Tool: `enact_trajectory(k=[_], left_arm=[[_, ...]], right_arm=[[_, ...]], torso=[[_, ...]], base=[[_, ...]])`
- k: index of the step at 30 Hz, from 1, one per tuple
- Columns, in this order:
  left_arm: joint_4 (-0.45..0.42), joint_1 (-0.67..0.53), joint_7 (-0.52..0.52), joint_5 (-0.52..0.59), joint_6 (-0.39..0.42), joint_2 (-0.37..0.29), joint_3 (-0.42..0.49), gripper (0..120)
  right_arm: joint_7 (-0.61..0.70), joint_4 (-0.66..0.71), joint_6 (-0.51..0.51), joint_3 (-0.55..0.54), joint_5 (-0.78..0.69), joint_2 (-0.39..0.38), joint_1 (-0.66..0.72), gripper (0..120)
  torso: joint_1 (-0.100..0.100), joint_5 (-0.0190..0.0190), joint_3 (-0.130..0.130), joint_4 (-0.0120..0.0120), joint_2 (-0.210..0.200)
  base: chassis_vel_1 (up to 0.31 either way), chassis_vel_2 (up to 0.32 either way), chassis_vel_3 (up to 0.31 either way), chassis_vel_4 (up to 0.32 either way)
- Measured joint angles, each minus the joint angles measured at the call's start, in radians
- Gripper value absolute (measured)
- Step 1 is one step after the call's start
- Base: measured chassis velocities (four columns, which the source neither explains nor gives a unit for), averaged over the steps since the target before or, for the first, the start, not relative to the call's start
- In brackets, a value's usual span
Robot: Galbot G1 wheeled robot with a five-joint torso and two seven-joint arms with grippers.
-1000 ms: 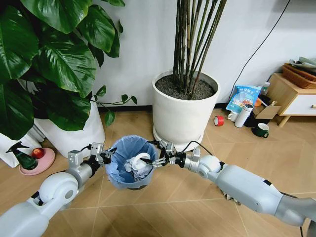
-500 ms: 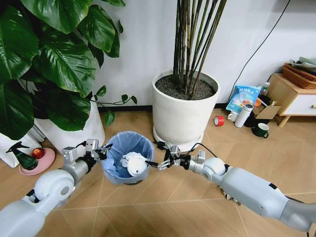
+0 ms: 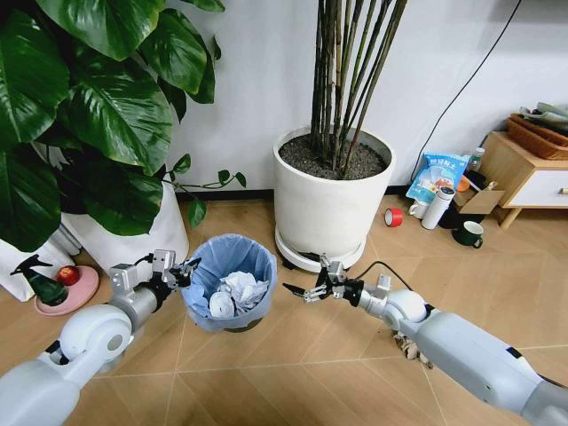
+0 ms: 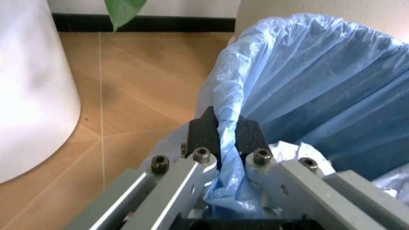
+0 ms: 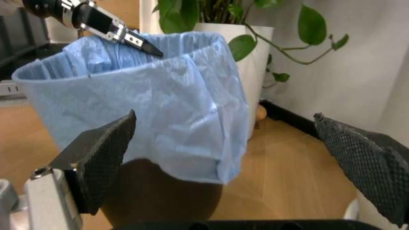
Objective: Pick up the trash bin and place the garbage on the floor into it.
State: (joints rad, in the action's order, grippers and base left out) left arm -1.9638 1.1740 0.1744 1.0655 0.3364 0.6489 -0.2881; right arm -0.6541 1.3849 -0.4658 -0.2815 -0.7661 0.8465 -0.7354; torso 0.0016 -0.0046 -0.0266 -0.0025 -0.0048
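Mostly Loaded: Bin Held at the Rim, Right Gripper Empty Beside It

Now the trash bin (image 3: 229, 282) is held up off the floor between the two large white plant pots, near the robot, with its light blue liner (image 4: 307, 91) folded over the rim. The left gripper (image 3: 177, 273) is at the bin's left edge; in the left wrist view its fingers (image 4: 203, 134) are closed on the rim, with the bunched blue plastic pinched between them. The right gripper (image 3: 306, 291) hovers just to the right of the bin, apart from it, spread wide with nothing between its pads (image 5: 102, 158); the right wrist view looks straight at the outer wall of the bin.

Inside the bin lies garbage (image 3: 238, 291): crumpled white paper and a pale rounded piece, resting on the bottom of the liner. So the collecting part of the task looks well advanced. The floor right around the bin shows no loose litter. Far off to the right, by the wooden cabinet (image 3: 524, 173), sit a blue-white packet (image 3: 437, 176), a red tape roll (image 3: 394, 216) and a white bottle (image 3: 438, 207); whether the packet counts as remaining garbage cannot be settled from here. If it does, it is still left to fetch; otherwise the job appears close to finished
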Motion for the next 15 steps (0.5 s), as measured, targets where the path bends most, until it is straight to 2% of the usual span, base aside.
enact_trajectory(k=[11,15], left_arm=[[-0.005,0.016,0.002,0.002,0.001,-0.002,-0.014,0],[-0.008,0.023,0.002,-0.001,0.001,0.000,-0.017,0]], right_arm=[[-0.015,0.020,-0.007,0.117,0.025,-0.037,-0.109,100],[-0.010,0.005,-0.004,0.202,0.038,-0.052,-0.177,100]], torso=[[0.000,-0.0002,0.000,0.0000,0.000],[0.000,-0.0001,0.000,0.0000,0.000]], base=[[0.000,0.000,0.000,0.000],[0.000,0.000,0.000,0.000]])
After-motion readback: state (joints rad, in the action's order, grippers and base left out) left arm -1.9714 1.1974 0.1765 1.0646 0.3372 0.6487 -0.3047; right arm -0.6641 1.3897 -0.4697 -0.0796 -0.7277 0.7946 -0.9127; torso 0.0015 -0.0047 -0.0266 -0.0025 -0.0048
